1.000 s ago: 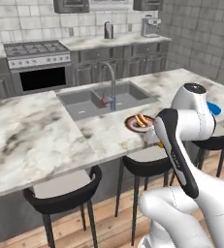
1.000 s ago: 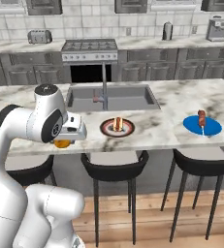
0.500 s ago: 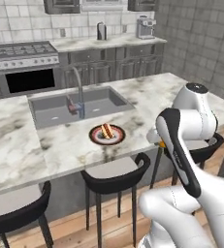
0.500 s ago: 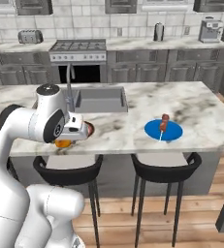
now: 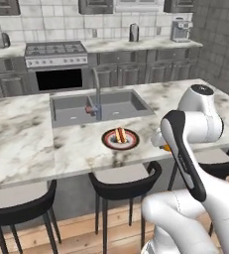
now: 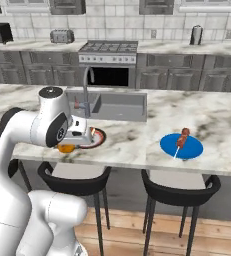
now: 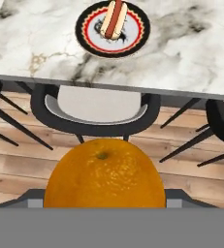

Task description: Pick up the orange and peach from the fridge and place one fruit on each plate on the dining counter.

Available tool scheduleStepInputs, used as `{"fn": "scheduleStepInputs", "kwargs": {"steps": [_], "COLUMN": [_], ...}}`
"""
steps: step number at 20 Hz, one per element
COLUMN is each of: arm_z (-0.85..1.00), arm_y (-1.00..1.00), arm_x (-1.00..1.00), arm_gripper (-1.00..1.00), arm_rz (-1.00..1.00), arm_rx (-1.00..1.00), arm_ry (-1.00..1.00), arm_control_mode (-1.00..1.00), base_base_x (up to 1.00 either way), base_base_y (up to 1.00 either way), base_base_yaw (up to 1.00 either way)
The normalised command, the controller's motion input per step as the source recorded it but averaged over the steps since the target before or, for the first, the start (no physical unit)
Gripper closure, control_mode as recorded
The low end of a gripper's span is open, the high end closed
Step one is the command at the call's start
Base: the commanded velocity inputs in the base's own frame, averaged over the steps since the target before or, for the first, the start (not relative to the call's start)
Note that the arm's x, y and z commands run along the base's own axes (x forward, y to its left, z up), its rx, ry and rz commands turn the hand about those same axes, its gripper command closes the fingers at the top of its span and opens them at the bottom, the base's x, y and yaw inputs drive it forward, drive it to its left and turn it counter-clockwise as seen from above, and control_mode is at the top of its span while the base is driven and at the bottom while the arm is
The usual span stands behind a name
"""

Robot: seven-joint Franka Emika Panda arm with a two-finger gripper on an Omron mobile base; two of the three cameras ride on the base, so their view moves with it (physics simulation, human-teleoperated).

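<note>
The orange (image 7: 104, 177) fills the bottom of the hand view, with my gripper (image 7: 104, 196) shut on it. In the right base view the orange (image 6: 66, 148) hangs just off the near edge of the dining counter (image 6: 217, 115), over a stool. A sliver of the orange (image 5: 166, 147) peeks out from behind my forearm. The dark-rimmed plate with a red ring (image 7: 112, 29) lies ahead on the counter with a hot dog on it; that plate (image 6: 93, 138) is just beyond the gripper. Further right lies the blue plate (image 6: 182, 146), bearing a sausage on a stick. The peach and the fridge are out of view.
An inset sink with a tap (image 6: 87, 92) sits behind the ringed plate. Dark round stools (image 6: 77, 177) (image 6: 179, 186) stand along the counter's near side above a wooden floor. A stove (image 5: 54, 49) and wall counter run along the back.
The whole picture has shifted sideways in both base views, so the base has moved along the counter. The orange has stayed in the gripper.
</note>
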Motion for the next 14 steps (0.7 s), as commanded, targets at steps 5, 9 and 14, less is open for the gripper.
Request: {"fn": "scheduleStepInputs", "kwargs": {"steps": [5, 9, 14], "arm_z": [0.00, 0.00, 0.00], "arm_y": [0.00, 0.00, 0.00], "arm_x": [0.00, 0.00, 0.00], "arm_gripper": [1.00, 1.00, 1.00], "arm_rz": [0.00, 0.00, 0.00], "arm_rx": [0.00, 0.00, 0.00], "arm_ry": [0.00, 0.00, 0.00], "arm_control_mode": [1.00, 1.00, 1.00], "base_base_x": [0.29, 0.68, 0.29], "base_base_y": [0.04, 0.00, 0.01], "base_base_yaw": [0.23, 0.06, 0.01]}}
